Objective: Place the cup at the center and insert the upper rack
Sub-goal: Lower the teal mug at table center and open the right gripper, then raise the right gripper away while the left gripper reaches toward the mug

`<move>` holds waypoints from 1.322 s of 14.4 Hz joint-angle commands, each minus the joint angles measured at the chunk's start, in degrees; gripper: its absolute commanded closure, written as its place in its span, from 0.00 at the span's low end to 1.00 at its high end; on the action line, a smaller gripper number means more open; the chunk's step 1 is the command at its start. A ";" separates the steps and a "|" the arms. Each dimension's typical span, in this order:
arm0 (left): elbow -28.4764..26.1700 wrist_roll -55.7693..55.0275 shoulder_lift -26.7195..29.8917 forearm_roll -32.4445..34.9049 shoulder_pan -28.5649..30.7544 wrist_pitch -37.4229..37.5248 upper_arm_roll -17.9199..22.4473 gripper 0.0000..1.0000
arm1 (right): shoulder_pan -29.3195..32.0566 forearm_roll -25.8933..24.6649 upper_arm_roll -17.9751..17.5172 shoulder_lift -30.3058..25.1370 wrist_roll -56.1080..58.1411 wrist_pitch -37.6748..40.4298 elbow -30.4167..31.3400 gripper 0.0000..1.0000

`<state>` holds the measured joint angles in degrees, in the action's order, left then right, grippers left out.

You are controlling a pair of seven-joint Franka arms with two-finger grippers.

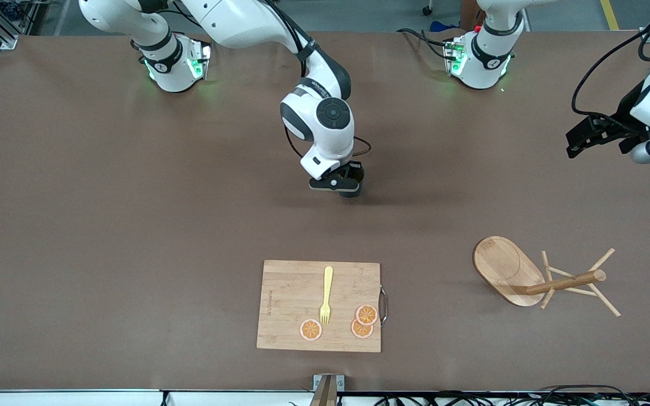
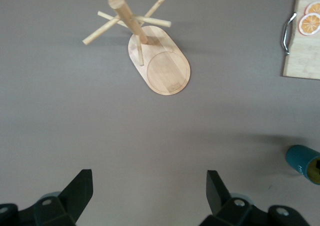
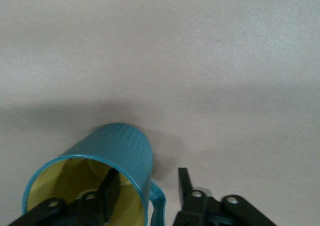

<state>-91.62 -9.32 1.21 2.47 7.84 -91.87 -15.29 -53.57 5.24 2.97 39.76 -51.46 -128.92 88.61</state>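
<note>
While the cup (image 3: 107, 173) is sitting near the middle of the table, you are looking at a small teal ribbed mug with a yellow inside, and the right gripper (image 3: 147, 193) is straddling its wall: one finger is inside the mouth, the other outside by the handle. The jaws are part open and are not visibly squeezing the wall. From the front camera the right gripper (image 1: 341, 185) is hiding most of the cup.

The upper rack (image 1: 534, 279), a light wooden mug tree, is standing upright on its base toward the left arm's end of the table, nearer the front camera than the cup. The left gripper (image 2: 150, 193) is hanging wide open and empty over bare table above that end, waiting.

Likely risks: if the right gripper is rising crooked, a finger could be catching the rim or handle and toppling the cup. The rack's thin pegs could be snagging or rolling when gripped.

A bamboo board (image 1: 319, 305) is holding a yellow fork (image 1: 326, 295) and orange slices (image 1: 361, 321). The brown table (image 1: 105, 237) is matte; grey floor is showing past it.
</note>
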 commanded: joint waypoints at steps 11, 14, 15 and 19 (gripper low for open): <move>-0.84 -18.27 -12.37 0.70 -14.17 -10.35 -7.73 0.00 | 13.38 1.18 0.36 -14.32 20.31 19.06 1.17 0.00; -3.74 -28.96 -12.38 0.69 -16.36 -13.41 -7.91 0.00 | 21.81 0.74 0.63 -22.95 32.79 21.68 8.84 0.00; -4.18 -31.96 -12.55 1.04 -18.46 -14.56 -7.91 0.00 | 24.63 0.47 0.72 -24.97 35.96 23.52 9.82 0.00; -3.84 -49.69 -15.88 7.97 -28.47 -15.97 -7.91 0.00 | 36.41 0.21 0.81 -30.43 41.87 32.05 9.65 0.00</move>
<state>-95.47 -50.39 -13.09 6.13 -16.06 -106.78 -23.23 -22.14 5.54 5.06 13.67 -11.62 -98.75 95.18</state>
